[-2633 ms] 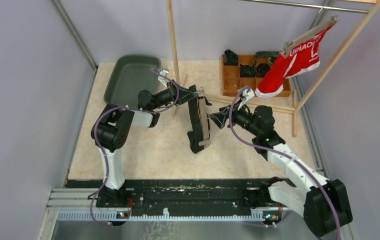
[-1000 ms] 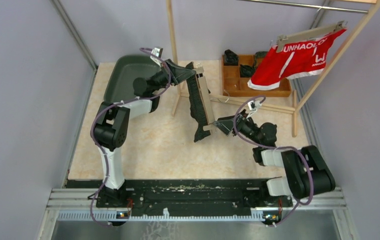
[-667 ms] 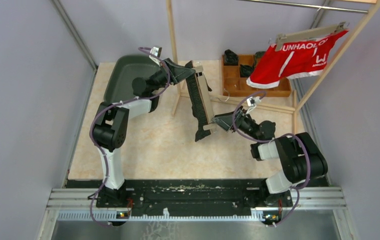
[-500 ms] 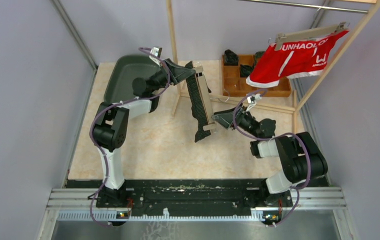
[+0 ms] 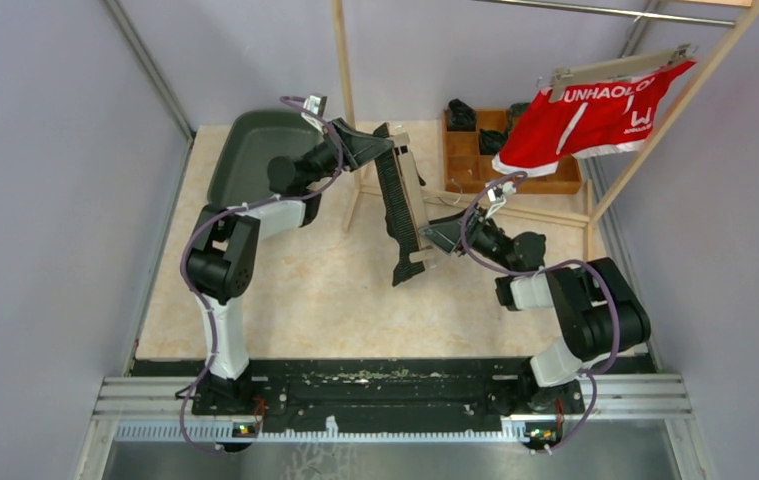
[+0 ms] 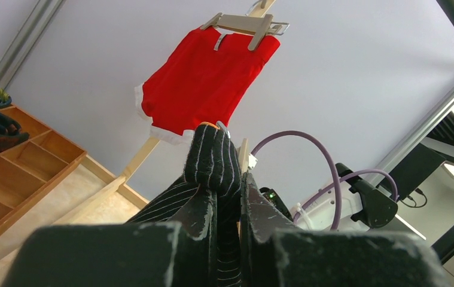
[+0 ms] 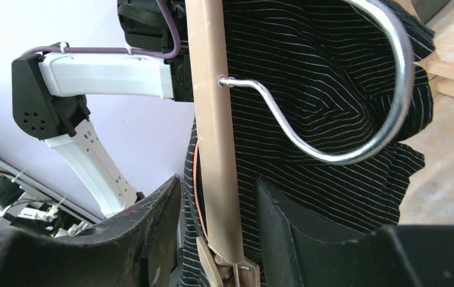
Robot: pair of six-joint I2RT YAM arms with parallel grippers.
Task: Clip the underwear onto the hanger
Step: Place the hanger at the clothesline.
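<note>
Pinching black pinstriped cloth underwear (image 6: 212, 158) aloft: left gripper (image 6: 227, 200); right gripper (image 7: 217, 188), jaws spread, straddling tan wooden hanger bar (image 7: 212, 119), probably steadying it for clipping.

beige stone-pattern worktop (image 5: 295, 300). dark green tray (image 5: 255, 150) at 11 o'clock, in back-left corner. wooden divided box (image 5: 475, 170) at 1 o'clock, dark folded garments (image 5: 461, 113) in back compartments. wooden rack: upright post (image 5: 343, 70) at 12 o'clock, slanted post (image 5: 683, 105) at 2 o'clock, metal rail (image 5: 575, 9) across top. red shorts (image 5: 595, 120), white lettering, clipped to pale clip bar (image 5: 615, 68), hanging above box.
</note>
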